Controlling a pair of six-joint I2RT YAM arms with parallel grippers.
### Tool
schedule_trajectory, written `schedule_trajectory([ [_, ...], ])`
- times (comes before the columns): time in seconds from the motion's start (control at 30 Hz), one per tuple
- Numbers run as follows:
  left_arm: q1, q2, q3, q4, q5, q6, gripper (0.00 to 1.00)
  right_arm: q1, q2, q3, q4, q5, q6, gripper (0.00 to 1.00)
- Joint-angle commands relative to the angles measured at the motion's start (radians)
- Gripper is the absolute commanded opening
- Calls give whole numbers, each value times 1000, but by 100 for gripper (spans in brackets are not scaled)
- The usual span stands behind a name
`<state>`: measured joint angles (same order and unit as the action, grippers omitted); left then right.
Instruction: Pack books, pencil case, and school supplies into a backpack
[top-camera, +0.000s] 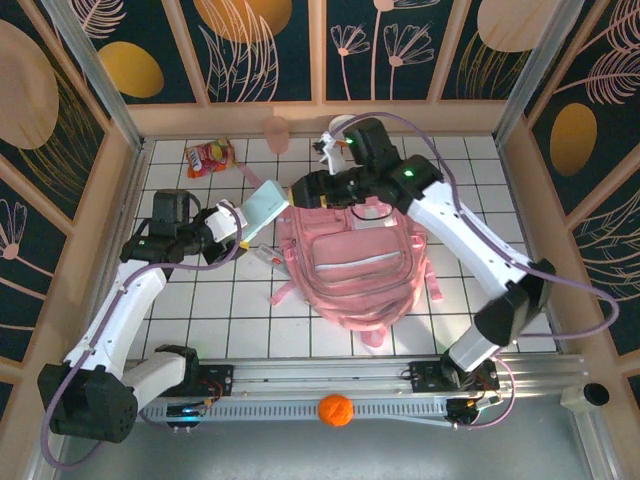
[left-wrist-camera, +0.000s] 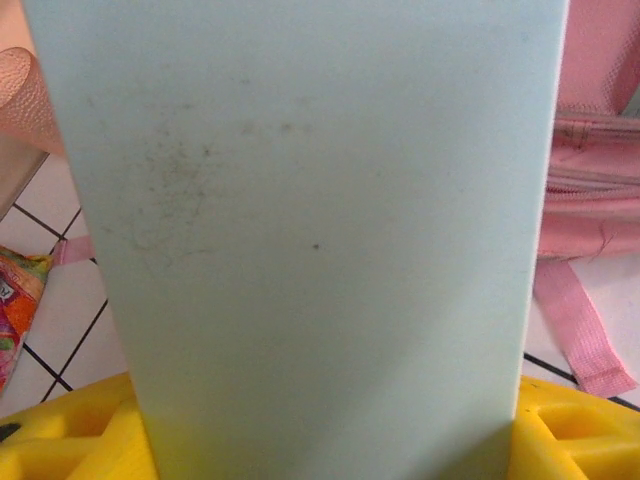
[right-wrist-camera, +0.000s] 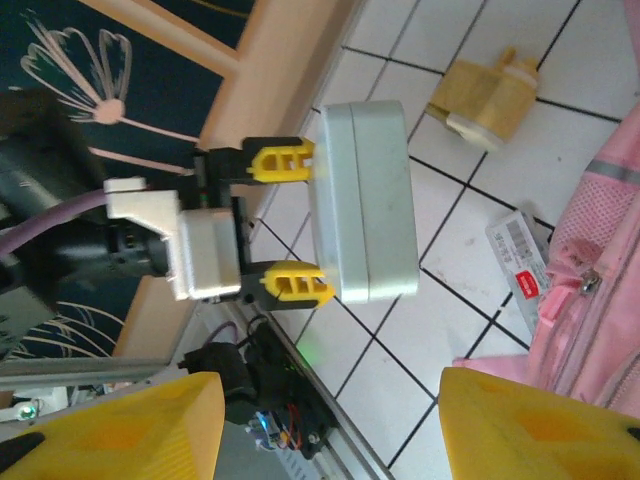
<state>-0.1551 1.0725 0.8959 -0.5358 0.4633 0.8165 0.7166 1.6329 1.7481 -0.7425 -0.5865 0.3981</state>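
My left gripper (top-camera: 245, 222) is shut on a pale mint pencil case (top-camera: 266, 207), held above the tiles just left of the pink backpack (top-camera: 355, 262). In the left wrist view the pencil case (left-wrist-camera: 310, 240) stands between the yellow fingers (left-wrist-camera: 70, 440). My right gripper (top-camera: 306, 190) hovers at the backpack's top left corner. It is open, its fingers (right-wrist-camera: 110, 430) spread with nothing between them. Ahead of it are the pencil case (right-wrist-camera: 365, 200), a tan-yellow block (right-wrist-camera: 490, 95) and a white oblong with red marks (right-wrist-camera: 520, 255), both lying on tiles. The books are out of view.
A red-orange snack packet (top-camera: 208, 157) and a pink cup (top-camera: 276, 132) sit near the back wall. A loose backpack strap (left-wrist-camera: 575, 330) trails over the tiles. An orange ball (top-camera: 335, 410) rests on the rail between the arm bases. Wooden walls enclose the table.
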Motion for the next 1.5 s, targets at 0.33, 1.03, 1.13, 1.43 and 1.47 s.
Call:
schedule_trajectory([
  [0.33, -102, -26, -9, 2, -8, 63, 12, 30, 269, 303, -285, -27, -217, 51],
  [1.03, -307, 50, -17, 306, -60, -150, 70, -371, -274, -389, 213, -249, 76, 15],
  [1.13, -423, 112, -16, 373, -131, -177, 75, -609, -438, -545, 281, -297, 149, 13],
  [1.43, -712, 310, 16, 543, -160, -260, 80, -1049, -587, -652, 115, -305, 101, 13],
  [1.47, -737, 329, 20, 559, -166, -270, 80, -1051, -591, -657, 116, -305, 103, 13],
])
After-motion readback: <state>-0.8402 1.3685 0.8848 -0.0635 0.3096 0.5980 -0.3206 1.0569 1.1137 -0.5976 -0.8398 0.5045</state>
